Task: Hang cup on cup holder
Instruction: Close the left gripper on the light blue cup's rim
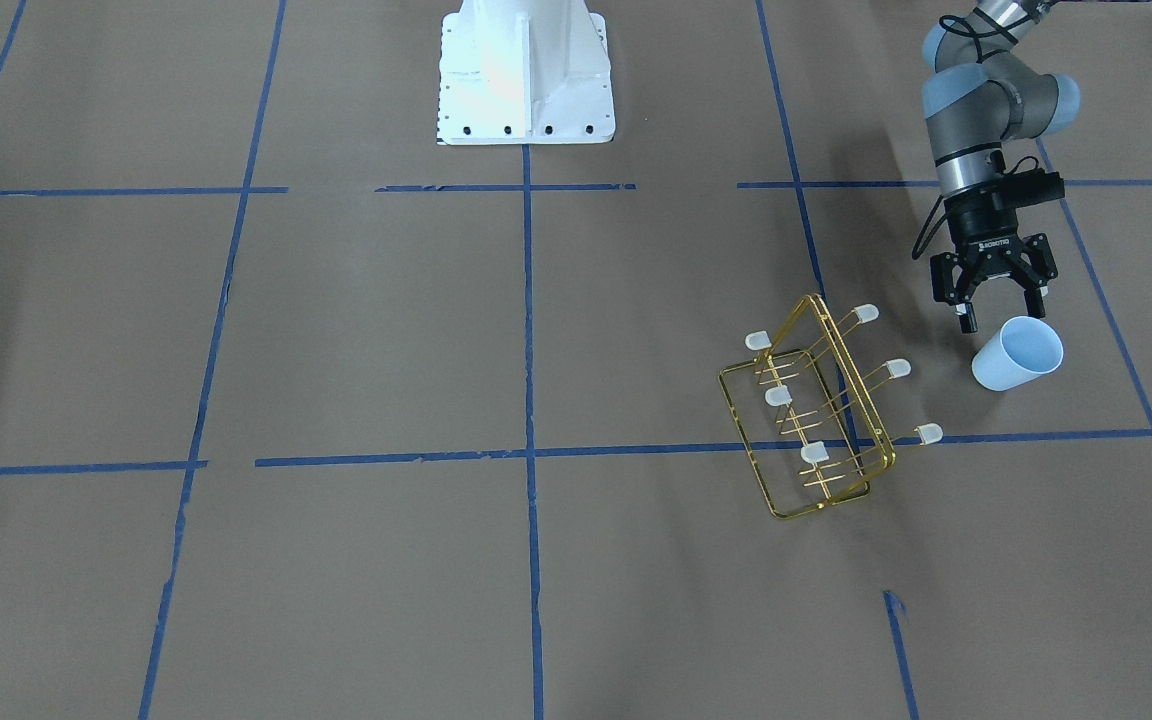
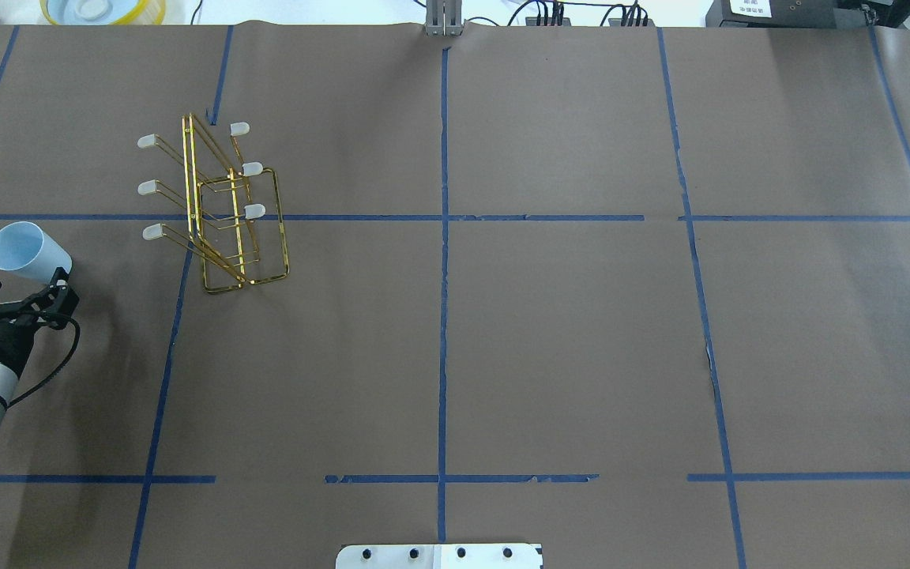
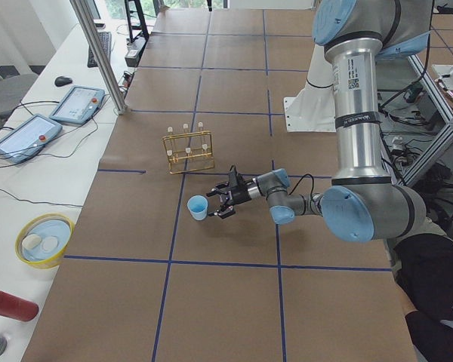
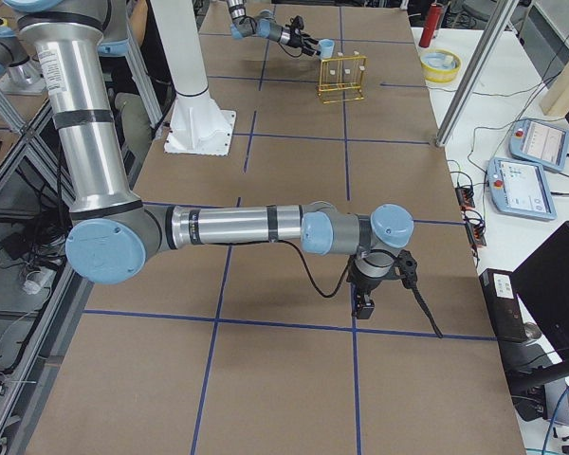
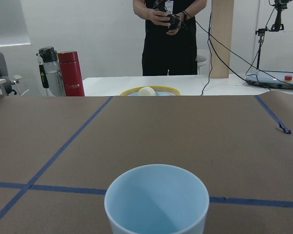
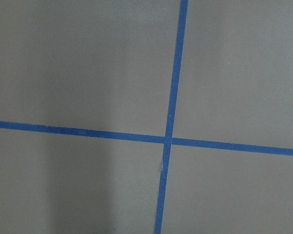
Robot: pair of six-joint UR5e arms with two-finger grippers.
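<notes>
Looks like the grab hasn't happened yet: the left gripper [image 1: 1000, 305] sits low with its jaws spread wide, and the cup [image 1: 1018, 352] stands upright on the desk just past its fingertips, by the desk's left edge. I'd say the next move is to nudge forward, close on the cup wall, then lift and tip it mouth-down over a prong of the rack [image 1: 853, 380], which stands nearby toward the far edge. The left wrist view shows the cup's mouth dead ahead but no rack; the overhead shows both. The right gripper [image 4: 363, 301] is off by the right edge, and I can't tell its state.
</notes>
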